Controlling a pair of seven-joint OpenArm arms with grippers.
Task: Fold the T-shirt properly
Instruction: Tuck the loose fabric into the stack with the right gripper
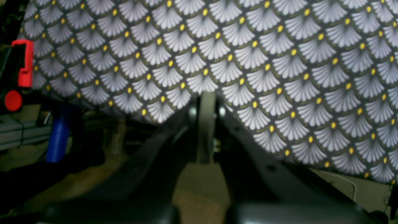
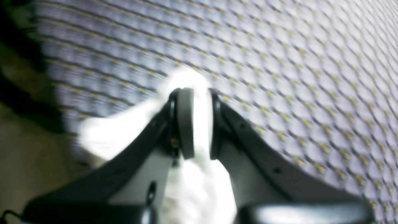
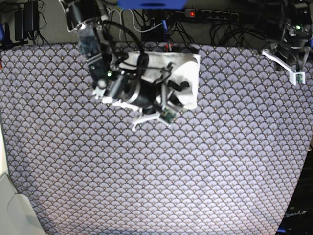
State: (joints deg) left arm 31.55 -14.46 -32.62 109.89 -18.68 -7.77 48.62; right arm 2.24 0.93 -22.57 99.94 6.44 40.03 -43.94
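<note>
Counter (image 3: 195, 171): lying under a dark cloth patterned with pale fan-shaped scales and small yellow dots, filling nearly the whole base view; a dark strip of cables and a power strip (image 3: 210, 14) is running along its far edge.

T-shirt (image 3: 188, 78): sitting as a compact white bundle at the far edge of the counter, left of centre in the base view (plain white side showing, no print visible). Part of it is lying hidden behind the right arm. In the right wrist view white cloth (image 2: 118, 133) is bunching beyond and to the left of the fingers, overexposed and blurred.

Right arm (image 3: 93, 44): reaching down from the top left of the base view, its wrist leaning over the near side of the bundle.

Left arm (image 3: 293, 34): hanging at the top right of the base view, over the far right corner of the counter, well apart from the T-shirt.

Right hand (image 2: 197, 124): holding nothing, the two fingers nearly shut above the T-shirt, the white fabric lying beyond them.

Left hand (image 1: 206, 124): fingers standing pressed together with nothing between them, above the edge of the patterned cloth (floor showing beyond).

Red clamp (image 1: 25, 63): showing at the left margin of the left wrist view, beside the cloth edge.
</note>
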